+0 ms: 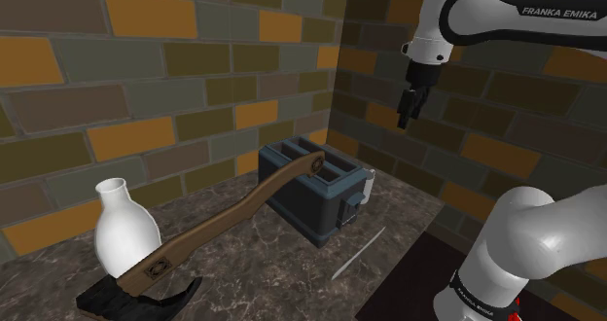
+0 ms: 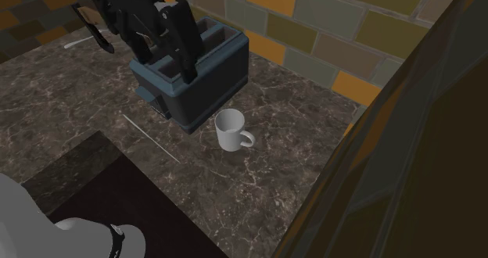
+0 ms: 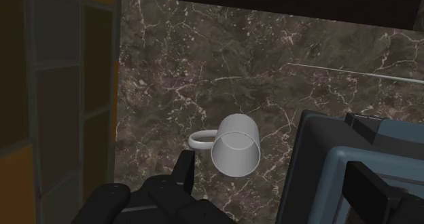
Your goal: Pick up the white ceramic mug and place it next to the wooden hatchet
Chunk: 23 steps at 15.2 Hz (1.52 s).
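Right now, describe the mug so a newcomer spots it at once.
On the dark marbled counter, find the blue-grey toaster. The mug stands upright just beside it, not touching. It is the small white cup with a loop handle, unlike the tall handleless white vase.

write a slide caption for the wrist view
white mug upright on a dark marble counter, beside a blue-grey toaster, handle pointing away from it

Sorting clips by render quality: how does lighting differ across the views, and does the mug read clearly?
Shoulder view: brightest, with the vase stark white beside the hatchet. Second exterior view: dim, its right side dark, yet the mug stands out pale on the counter. Wrist view: dim, mug greyish, no glare.
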Available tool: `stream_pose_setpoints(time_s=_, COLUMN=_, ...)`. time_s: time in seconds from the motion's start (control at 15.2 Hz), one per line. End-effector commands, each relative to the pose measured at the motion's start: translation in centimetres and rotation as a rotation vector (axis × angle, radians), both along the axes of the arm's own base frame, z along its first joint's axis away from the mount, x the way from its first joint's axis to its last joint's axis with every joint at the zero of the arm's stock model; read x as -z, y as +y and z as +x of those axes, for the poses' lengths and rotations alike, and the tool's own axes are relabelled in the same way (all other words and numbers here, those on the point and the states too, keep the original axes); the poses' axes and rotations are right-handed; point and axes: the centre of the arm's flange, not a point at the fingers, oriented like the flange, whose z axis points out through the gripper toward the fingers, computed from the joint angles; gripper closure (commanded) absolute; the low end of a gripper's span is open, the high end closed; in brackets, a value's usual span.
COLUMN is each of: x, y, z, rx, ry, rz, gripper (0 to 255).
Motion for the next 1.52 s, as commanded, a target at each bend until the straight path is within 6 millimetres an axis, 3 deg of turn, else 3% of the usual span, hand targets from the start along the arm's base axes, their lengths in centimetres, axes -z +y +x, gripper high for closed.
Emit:
stream_pose_setpoints(time_s=0.0, x=0.0, y=0.0, z=0.0, rx=0.0, ry=0.0, rz=0.0, gripper=0)
stream_pose_setpoints(time_s=1.19, x=21.9, y=1.5, z=12.2, rx=-0.145, ry=0.195, rz=0.025, gripper=0)
stream_pose_setpoints(time_s=1.45, x=23.9, y=1.4, z=12.2, rx=-0.148, ry=0.199, rz=0.026, gripper=0)
